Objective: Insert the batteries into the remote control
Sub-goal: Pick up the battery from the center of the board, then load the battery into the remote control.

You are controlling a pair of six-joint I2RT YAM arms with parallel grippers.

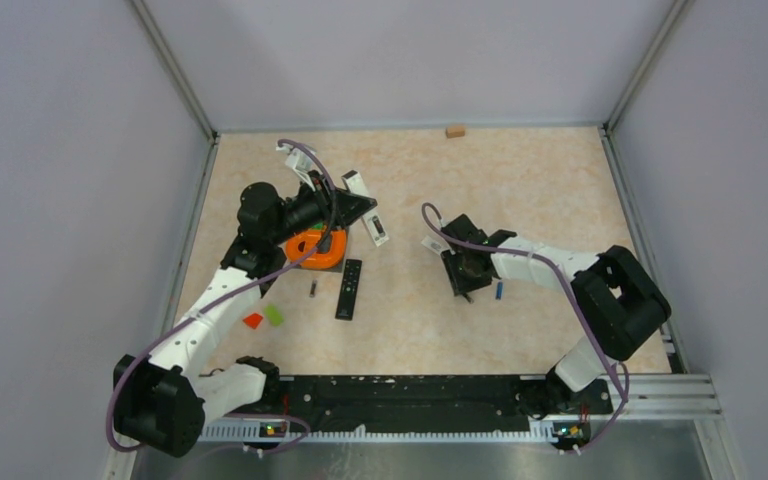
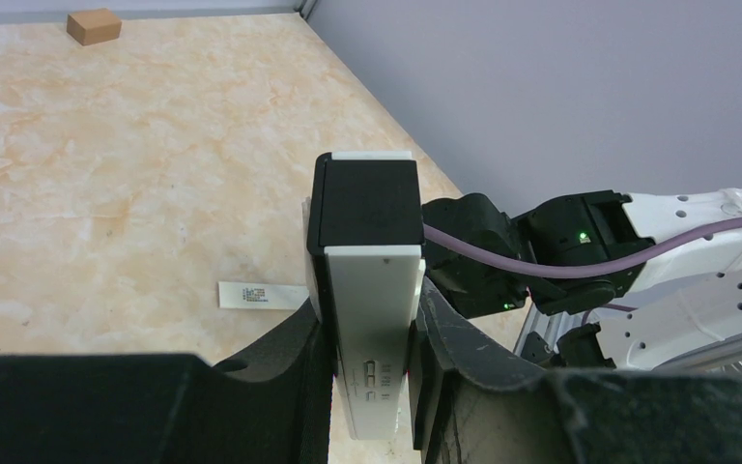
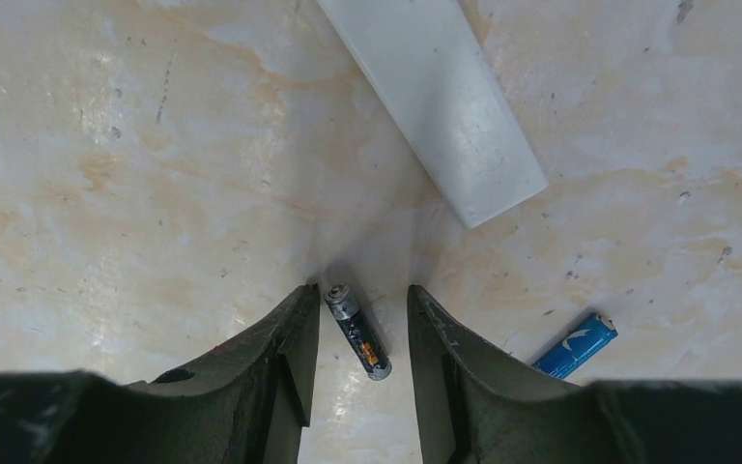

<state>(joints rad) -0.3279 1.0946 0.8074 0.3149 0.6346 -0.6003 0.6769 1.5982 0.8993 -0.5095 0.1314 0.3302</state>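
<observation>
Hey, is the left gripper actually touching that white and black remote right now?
Touching. The left wrist view shows the left gripper shut on the remote control, both fingers pressed against its sides with no gap.

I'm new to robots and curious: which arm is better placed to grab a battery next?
Likely right. The right fingers, open, straddle a dark battery on the table, the blue battery close beside. The left fingers are shut on the white remote, so occupied.
</observation>
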